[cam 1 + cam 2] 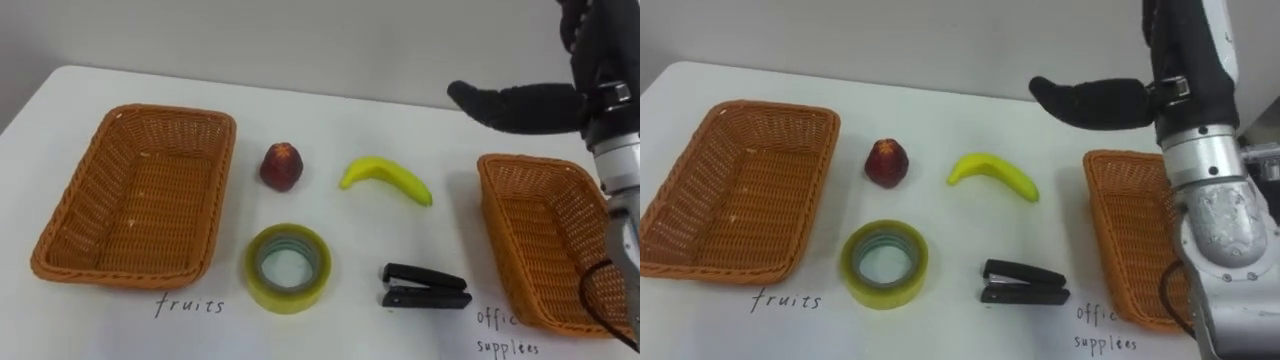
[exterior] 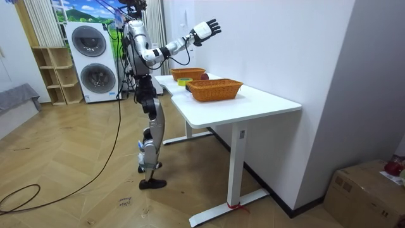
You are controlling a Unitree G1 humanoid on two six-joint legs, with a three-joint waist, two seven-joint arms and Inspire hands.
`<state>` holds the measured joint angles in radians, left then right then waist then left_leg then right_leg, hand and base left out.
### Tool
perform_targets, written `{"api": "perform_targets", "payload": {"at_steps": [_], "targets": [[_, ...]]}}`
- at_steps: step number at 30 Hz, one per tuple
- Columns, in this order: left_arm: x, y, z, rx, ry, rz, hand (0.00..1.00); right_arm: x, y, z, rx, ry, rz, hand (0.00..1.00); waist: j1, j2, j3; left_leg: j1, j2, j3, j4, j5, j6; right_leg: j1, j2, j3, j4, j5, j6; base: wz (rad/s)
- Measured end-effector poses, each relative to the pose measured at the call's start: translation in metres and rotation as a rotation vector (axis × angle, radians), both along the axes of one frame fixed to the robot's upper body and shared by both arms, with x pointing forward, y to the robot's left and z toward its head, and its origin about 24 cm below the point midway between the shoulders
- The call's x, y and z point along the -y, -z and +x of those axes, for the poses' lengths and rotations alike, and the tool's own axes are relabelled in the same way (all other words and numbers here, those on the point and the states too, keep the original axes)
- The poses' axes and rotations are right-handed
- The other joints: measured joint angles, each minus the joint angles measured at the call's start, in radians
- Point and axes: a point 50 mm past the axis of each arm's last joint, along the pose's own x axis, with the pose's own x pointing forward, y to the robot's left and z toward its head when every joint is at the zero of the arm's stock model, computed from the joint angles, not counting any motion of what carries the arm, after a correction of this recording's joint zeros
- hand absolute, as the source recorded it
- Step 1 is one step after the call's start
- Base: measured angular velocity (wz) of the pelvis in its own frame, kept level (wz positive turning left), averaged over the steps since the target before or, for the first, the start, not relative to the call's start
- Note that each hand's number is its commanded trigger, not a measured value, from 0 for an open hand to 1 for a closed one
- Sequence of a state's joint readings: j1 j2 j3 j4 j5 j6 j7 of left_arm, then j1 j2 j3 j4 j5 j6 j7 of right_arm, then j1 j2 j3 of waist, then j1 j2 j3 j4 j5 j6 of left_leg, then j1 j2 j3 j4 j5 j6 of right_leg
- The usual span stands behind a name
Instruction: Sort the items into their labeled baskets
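White table (image 2: 253, 101) on wooden floor (image 2: 76, 183)

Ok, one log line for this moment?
right robot hand: open, raised over table | red fruit, banana, tape roll, stapler: unsorted on table | fruits basket, supplies basket: empty

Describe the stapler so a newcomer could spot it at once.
On the white table, look between the left basket and the right basket, in the nearer row. The black stapler lies right of the yellowish tape roll; it alone is dark and flat.
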<state>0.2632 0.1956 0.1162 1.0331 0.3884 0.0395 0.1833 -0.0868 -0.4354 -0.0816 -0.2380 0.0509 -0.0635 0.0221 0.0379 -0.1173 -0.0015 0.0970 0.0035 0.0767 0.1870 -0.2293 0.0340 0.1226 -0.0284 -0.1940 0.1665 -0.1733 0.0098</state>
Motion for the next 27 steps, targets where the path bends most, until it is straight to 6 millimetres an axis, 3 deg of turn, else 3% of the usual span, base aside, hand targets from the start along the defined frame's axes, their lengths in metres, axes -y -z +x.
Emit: {"api": "perform_targets", "payload": {"at_steps": [3, 7, 24, 27], "targets": [[-0.001, 0.0, -0.001, -0.008, 0.019, 0.002, 0.0, 0.003, 0.012, 0.003, -0.071, -0.006, -0.035, 0.0, 0.008, -0.007, -0.0049, 0.001, 0.0, 0.001, 0.0, 0.0, 0.0, 0.0, 0.0, -0.001, 0.0, 0.0, 0.0, 0.0], [-0.004, -0.002, 0.002, -0.014, 0.047, 0.0, 0.0, 0.006, 0.029, 0.001, -0.184, -0.032, -0.06, 0.0, 0.022, -0.008, -0.0049, 0.001, 0.0, 0.002, 0.0, 0.0, 0.0, 0.0, 0.0, -0.001, 0.0, 0.0, 0.0, 0.0], [-0.009, -0.003, 0.006, -0.041, 0.093, -0.006, 0.0, 0.001, 0.049, -0.001, -0.398, -0.184, -0.266, 0.0, 0.026, -0.023, -0.0021, -0.014, -0.001, -0.002, 0.007, 0.0, 0.0, -0.007, 0.0, 0.0, 0.0, 0.0, 0.0, 0.0], [-0.008, -0.003, 0.009, -0.048, 0.093, -0.015, 0.0, 0.005, 0.06, -0.002, -0.472, -0.203, -0.267, 0.0, 0.027, -0.024, 0.0047, -0.014, -0.001, -0.004, 0.01, 0.0, 0.0, -0.007, -0.001, 0.0, 0.0, 0.0, 0.0, 0.0]]}}
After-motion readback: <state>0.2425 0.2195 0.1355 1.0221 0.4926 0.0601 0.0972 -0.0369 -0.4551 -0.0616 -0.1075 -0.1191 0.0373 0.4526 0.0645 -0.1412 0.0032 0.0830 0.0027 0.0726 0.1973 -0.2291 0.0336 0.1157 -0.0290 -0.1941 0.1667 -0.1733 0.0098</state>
